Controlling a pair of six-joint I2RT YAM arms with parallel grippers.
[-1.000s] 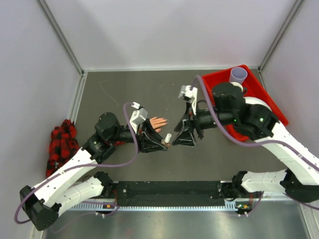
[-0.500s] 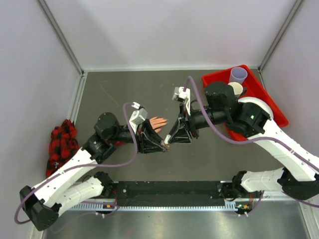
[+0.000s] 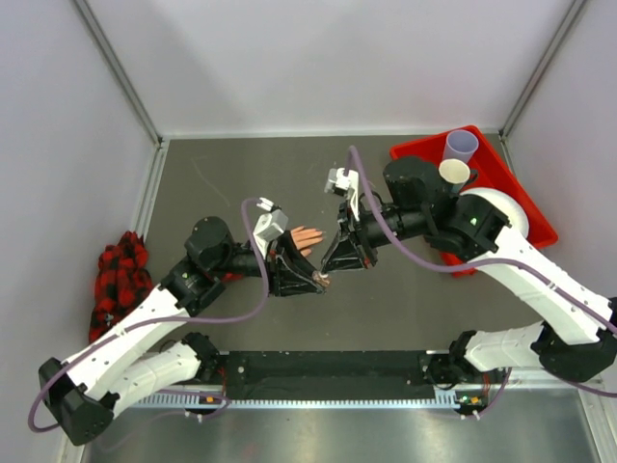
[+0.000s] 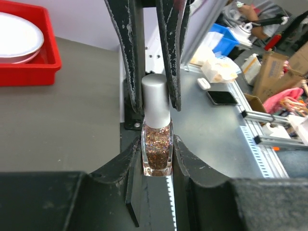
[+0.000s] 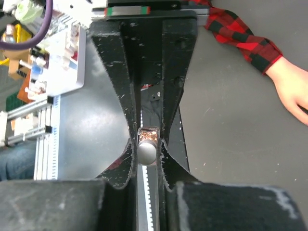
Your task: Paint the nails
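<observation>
A small nail polish bottle (image 4: 157,149) full of coppery glitter sits clamped in my left gripper (image 4: 157,161), high above the table. My right gripper (image 5: 147,151) meets it head-on and is shut on its silver cap (image 4: 156,98). From above the two grippers join at the bottle (image 3: 323,282). The peach mannequin hand (image 3: 307,238) lies flat just behind them, its fingers pointing right. Its red-and-black plaid sleeve (image 5: 240,36) shows in the right wrist view. The nails are too small to make out.
A red tray (image 3: 501,159) at the back right holds a lilac cup (image 3: 461,145), a mug with a dark handle and a white plate (image 4: 14,36). A bunch of plaid cloth (image 3: 120,275) lies by the left wall. The black front rail (image 3: 328,367) runs below the grippers.
My right gripper has moved left onto the bottle and closed on its cap. The left gripper has kept hold of the bottle without moving.
</observation>
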